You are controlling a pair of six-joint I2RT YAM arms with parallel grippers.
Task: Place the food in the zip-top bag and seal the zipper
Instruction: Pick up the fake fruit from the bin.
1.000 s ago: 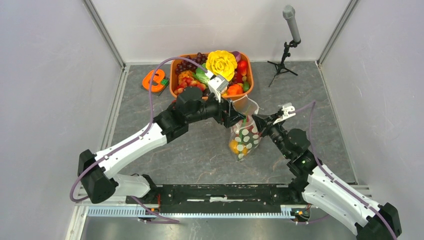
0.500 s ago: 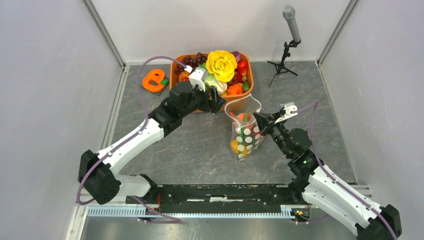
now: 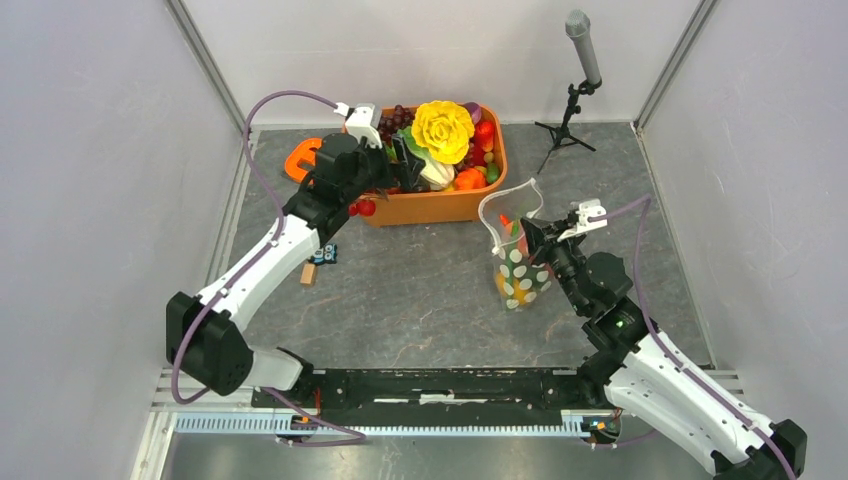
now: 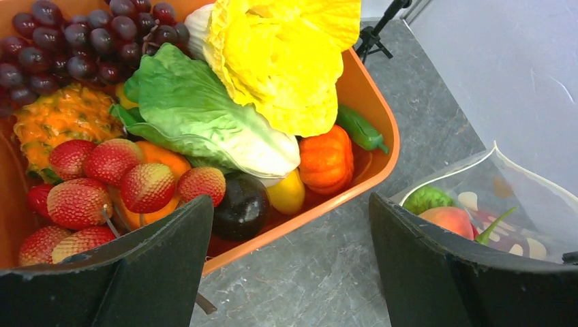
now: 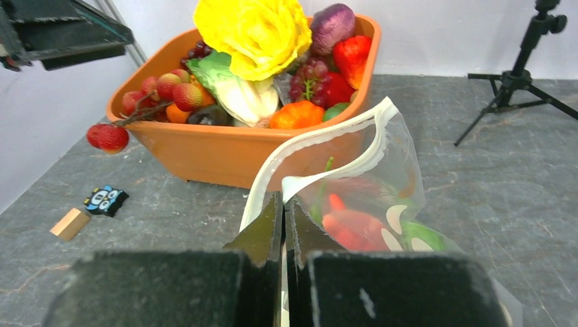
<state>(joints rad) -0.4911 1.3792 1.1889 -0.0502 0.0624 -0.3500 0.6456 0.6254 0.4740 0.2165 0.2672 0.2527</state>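
Grey stone-patterned surface (image 3: 400,290) carries the orange tub (image 3: 430,208) at the far middle. The zip-top bag (image 3: 520,270) stands just beside the tub, on its near right. The bag is roughly upright, long axis vertical, mouth upward and open.

The right pincer (image 5: 285,225) is closed on the near rim of the mouth and holds it up. The left pincer (image 4: 290,272) is spread wide and empty, hovering over the tub's near wall. Loose food (image 4: 112,177) lies directly ahead of and below it, so the left arm is the nearer one. From the left pincer, the bag mouth lies to the right.

A peach-coloured piece (image 4: 446,219) already sits in the bag. The zipper (image 5: 327,134) is unsealed, and the right pincer's fingers hide part of it. The dotted film obscures the bag's lower contents. Two red fruits hang outside the tub wall.
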